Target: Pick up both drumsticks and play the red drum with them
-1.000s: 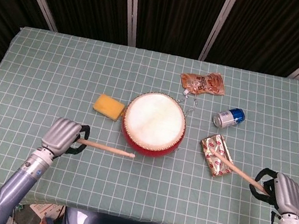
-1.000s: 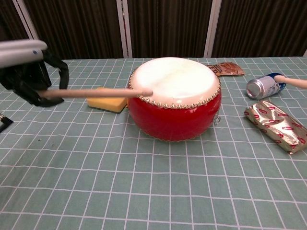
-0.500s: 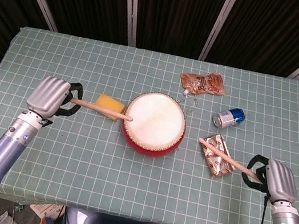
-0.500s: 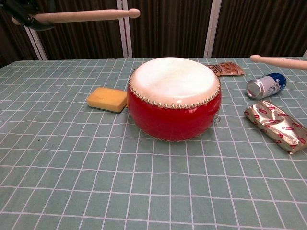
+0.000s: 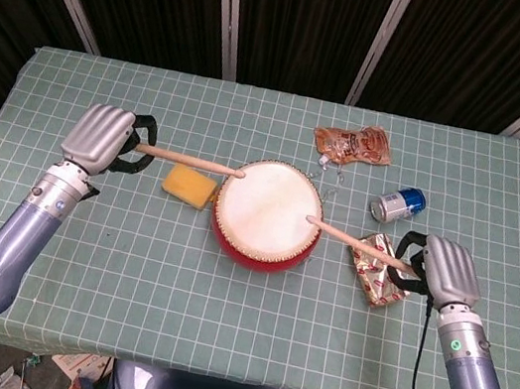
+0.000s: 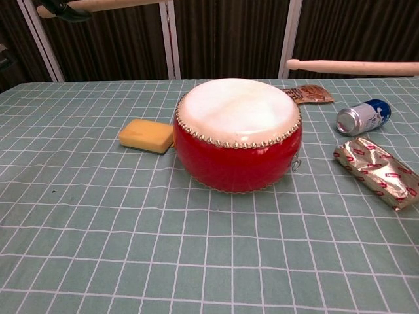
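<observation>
The red drum [image 5: 267, 215] with its white skin [image 6: 237, 109] stands mid-table. My left hand [image 5: 103, 138] is left of it and grips a wooden drumstick [image 5: 191, 159] whose tip hangs over the drum's left rim. In the chest view only a bit of that stick [image 6: 105, 4] and hand [image 6: 65, 9] show at the top edge. My right hand [image 5: 445, 272] is right of the drum and holds the other drumstick [image 5: 357, 242], its tip above the skin's right side. The chest view shows this stick [image 6: 353, 66] raised level above the table.
A yellow sponge [image 5: 189, 186] lies just left of the drum. Right of the drum lie a red-and-gold foil packet [image 5: 378, 270], a blue can [image 5: 397, 204] on its side and a brown snack bag [image 5: 353, 143].
My right hand has swung in toward the drum, bringing its stick tip over the skin. My left hand rose a little further, its stick tip now over the drum's left rim.
</observation>
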Controlling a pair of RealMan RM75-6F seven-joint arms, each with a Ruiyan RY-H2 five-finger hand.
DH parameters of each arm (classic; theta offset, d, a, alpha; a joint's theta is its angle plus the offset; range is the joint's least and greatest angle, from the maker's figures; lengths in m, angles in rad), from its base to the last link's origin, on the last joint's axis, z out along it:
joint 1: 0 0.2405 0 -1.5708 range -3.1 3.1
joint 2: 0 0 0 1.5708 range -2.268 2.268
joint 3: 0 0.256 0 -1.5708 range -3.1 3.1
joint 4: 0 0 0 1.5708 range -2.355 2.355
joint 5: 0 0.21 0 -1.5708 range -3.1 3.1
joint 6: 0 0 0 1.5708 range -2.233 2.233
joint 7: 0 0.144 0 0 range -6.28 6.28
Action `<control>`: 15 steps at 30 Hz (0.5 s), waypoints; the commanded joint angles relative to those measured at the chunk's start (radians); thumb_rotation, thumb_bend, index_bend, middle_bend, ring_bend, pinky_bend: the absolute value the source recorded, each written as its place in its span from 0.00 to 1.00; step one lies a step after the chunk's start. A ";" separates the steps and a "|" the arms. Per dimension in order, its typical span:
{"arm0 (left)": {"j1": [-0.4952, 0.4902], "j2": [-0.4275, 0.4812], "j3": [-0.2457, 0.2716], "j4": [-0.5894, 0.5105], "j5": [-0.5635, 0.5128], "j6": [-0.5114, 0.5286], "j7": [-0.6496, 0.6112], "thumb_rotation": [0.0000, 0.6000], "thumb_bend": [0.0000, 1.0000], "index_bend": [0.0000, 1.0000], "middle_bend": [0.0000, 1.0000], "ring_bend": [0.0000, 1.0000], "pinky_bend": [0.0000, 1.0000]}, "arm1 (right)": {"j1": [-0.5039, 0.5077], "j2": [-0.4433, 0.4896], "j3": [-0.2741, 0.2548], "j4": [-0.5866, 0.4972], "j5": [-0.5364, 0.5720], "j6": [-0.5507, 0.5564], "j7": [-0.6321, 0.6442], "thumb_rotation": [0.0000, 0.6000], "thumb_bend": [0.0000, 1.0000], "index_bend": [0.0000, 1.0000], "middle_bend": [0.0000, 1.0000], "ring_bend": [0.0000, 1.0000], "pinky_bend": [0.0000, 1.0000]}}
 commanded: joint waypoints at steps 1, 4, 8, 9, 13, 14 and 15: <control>-0.001 0.015 -0.008 0.013 0.020 -0.014 -0.028 1.00 0.50 0.77 1.00 1.00 1.00 | 0.030 0.008 0.047 -0.004 0.035 0.017 -0.001 1.00 0.58 0.98 1.00 1.00 1.00; 0.000 0.027 -0.016 0.027 0.040 -0.029 -0.069 1.00 0.50 0.77 1.00 1.00 1.00 | 0.047 0.028 0.107 -0.013 0.061 0.038 0.042 1.00 0.58 0.98 1.00 1.00 1.00; 0.006 0.032 -0.019 0.050 0.068 -0.039 -0.120 1.00 0.50 0.77 1.00 1.00 1.00 | 0.059 0.036 0.173 -0.021 0.082 0.053 0.123 1.00 0.58 0.98 1.00 1.00 1.00; 0.007 0.033 -0.018 0.056 0.075 -0.043 -0.131 1.00 0.50 0.77 1.00 1.00 1.00 | 0.063 0.034 0.177 -0.019 0.086 0.052 0.130 1.00 0.58 0.98 1.00 1.00 1.00; 0.017 0.043 -0.007 0.079 0.114 -0.056 -0.178 1.00 0.50 0.77 1.00 1.00 1.00 | 0.111 -0.025 0.134 0.026 0.113 0.024 0.082 1.00 0.58 0.98 1.00 1.00 1.00; 0.020 0.046 -0.002 0.083 0.123 -0.059 -0.188 1.00 0.50 0.77 1.00 1.00 1.00 | 0.130 -0.054 0.112 0.046 0.122 0.023 0.051 1.00 0.58 0.98 1.00 1.00 1.00; 0.024 0.051 0.003 0.087 0.133 -0.063 -0.195 1.00 0.50 0.77 1.00 1.00 1.00 | 0.154 -0.094 0.084 0.072 0.132 0.022 0.010 1.00 0.58 0.98 1.00 1.00 1.00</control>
